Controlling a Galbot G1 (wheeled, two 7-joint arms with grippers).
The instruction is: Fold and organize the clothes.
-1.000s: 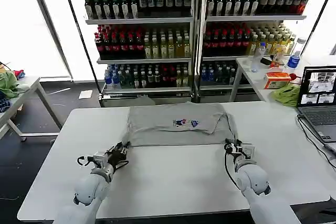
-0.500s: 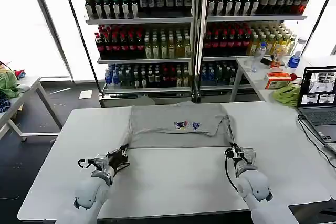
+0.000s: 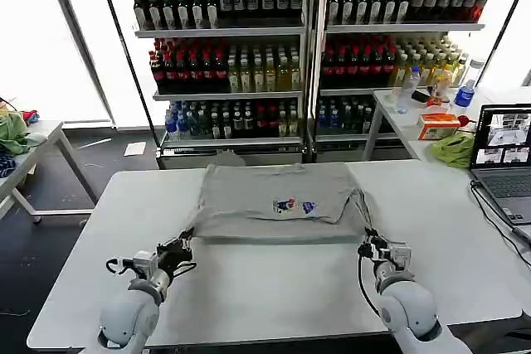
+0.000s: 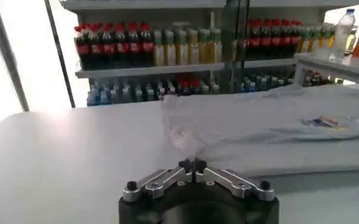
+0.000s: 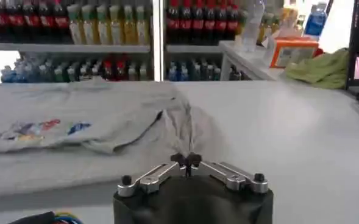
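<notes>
Left claw (image 3: 180, 245) and right claw (image 3: 370, 245) each pinch the shirt's (image 3: 274, 201) near corners.

The labels on the shelf bottles (image 3: 249, 64) are too small to read. The chest print (image 3: 294, 205) on the shirt (image 3: 274, 201) is too small to make out (a few coloured blots). The shirt's folded-under layers are hidden. The laptop (image 3: 502, 163) and the green cloth heap (image 3: 12, 132) are cut off by the head view's edges. In each wrist view, the tool's body runs off the frame, left tool (image 4: 192, 164) and right tool (image 5: 187, 161) alike.
</notes>
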